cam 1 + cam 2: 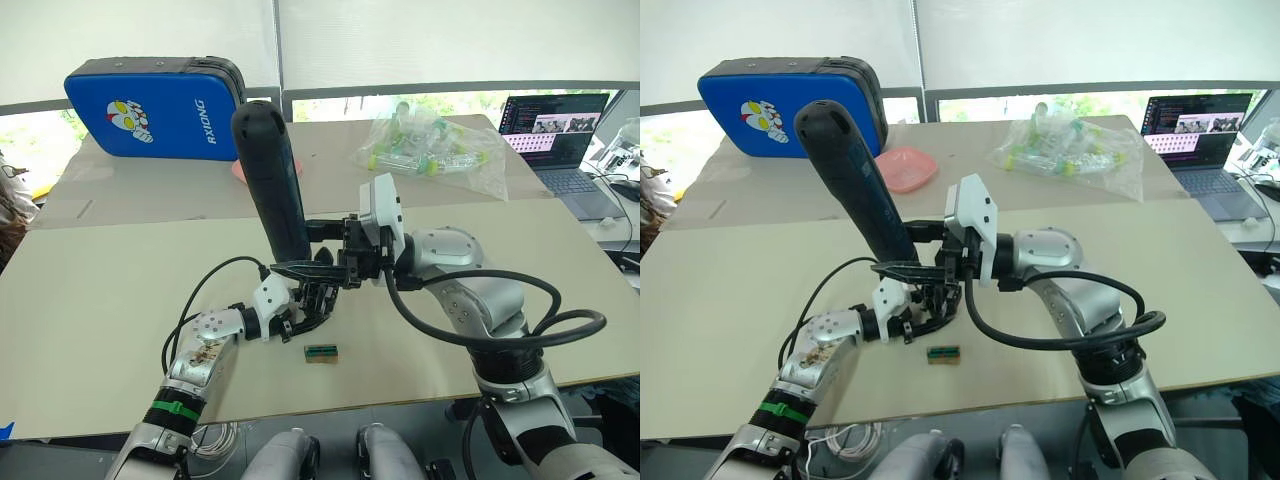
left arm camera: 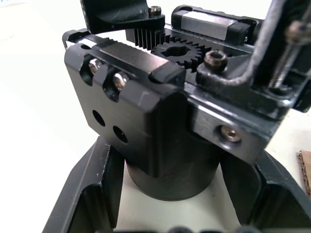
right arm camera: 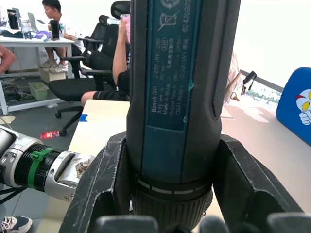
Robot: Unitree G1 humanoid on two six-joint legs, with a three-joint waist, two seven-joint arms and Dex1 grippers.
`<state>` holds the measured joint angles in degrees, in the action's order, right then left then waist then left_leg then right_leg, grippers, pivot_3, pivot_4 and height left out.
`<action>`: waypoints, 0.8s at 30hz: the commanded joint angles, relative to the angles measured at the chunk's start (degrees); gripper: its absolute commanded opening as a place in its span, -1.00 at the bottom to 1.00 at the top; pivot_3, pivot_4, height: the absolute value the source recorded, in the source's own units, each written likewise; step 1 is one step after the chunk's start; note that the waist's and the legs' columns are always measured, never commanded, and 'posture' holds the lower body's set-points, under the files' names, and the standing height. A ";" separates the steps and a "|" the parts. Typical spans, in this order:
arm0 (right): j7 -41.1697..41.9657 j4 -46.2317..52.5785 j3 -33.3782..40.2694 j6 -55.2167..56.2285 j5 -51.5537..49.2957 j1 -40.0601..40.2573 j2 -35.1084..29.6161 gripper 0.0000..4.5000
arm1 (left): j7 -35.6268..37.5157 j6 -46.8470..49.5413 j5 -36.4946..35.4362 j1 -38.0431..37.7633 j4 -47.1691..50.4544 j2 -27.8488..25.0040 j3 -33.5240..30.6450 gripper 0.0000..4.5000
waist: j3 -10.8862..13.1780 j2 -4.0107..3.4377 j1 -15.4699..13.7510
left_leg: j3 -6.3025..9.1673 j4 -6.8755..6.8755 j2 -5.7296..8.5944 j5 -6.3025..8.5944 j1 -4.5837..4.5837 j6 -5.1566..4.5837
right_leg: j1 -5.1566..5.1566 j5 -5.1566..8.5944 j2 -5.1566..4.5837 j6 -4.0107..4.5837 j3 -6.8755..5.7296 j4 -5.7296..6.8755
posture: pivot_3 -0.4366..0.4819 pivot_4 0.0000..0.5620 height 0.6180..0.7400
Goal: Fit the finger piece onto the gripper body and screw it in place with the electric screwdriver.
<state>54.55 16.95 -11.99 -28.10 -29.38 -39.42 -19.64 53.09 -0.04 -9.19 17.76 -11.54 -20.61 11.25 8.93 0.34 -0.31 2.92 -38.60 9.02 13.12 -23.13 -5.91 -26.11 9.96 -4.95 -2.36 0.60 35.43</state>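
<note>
Well, I see the beige table (image 1: 120, 280) spread under both arms, with a blue case (image 1: 150, 108) at its far left edge, a laptop (image 1: 560, 135) at the far right, and a clear bag of parts (image 1: 435, 150) and a pink dish (image 1: 905, 168) between them. My right gripper (image 1: 325, 245) has its fingers clamped around the electric screwdriver (image 1: 272, 180) low on its barrel, the tool standing nearly upright with its rounded end up. Below it my left gripper (image 1: 300, 318) holds the gripper body (image 2: 160, 121), fingers closed on either side of its round base just above the table. Its gear and screws face the left wrist camera. I think the screwdriver's tip meets the body, but it is hidden. A small green-and-tan block (image 1: 321, 352) lies just in front.
</note>
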 commanded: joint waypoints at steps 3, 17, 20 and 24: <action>-0.21 2.80 0.90 0.52 -1.61 0.48 0.43 -0.14 | 0.81 2.30 1.11 -2.22 -1.60 -0.73 1.69 0.03 | 0.00 0.00 0.00 | 0.00 0.01 0.00 0.00 0.00 0.00 | 0.00 0.00 0.00 0.00 0.00 0.00 | -0.05 -0.47 1.00; -1.38 2.42 1.34 0.55 -2.49 1.26 1.14 -0.14 | 1.10 2.51 1.19 -1.85 -1.41 -1.02 1.78 0.03 | -0.01 0.00 -0.01 | 0.00 0.05 0.00 0.00 0.01 0.01 | -0.01 0.00 0.00 0.00 0.00 -0.03 | -0.05 -0.47 1.00; -1.48 1.80 1.35 0.73 -2.29 1.55 1.26 -0.14 | 1.13 2.59 1.13 -1.98 -1.34 -1.10 1.74 0.03 | -0.01 0.00 -0.01 | 0.00 0.06 0.00 -0.01 0.01 0.01 | -0.01 0.00 0.00 0.00 0.00 -0.03 | -0.05 -0.47 1.00; -1.61 1.32 1.23 0.73 -1.91 1.82 1.15 -0.14 | 1.09 2.71 1.05 -2.26 -1.14 -1.12 1.71 0.03 | -0.01 0.00 0.01 | 0.00 0.08 0.00 -0.01 0.02 0.01 | -0.01 0.00 0.00 0.00 0.00 -0.03 | -0.05 -0.47 1.00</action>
<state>53.04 17.41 -11.97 -28.28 -30.42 -37.55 -18.90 53.10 0.17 -9.19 17.65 -11.03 -20.74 11.26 8.92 0.34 -0.30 2.92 -38.52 9.02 13.11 -23.10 -5.90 -26.12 9.96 -4.95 -2.36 0.59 35.40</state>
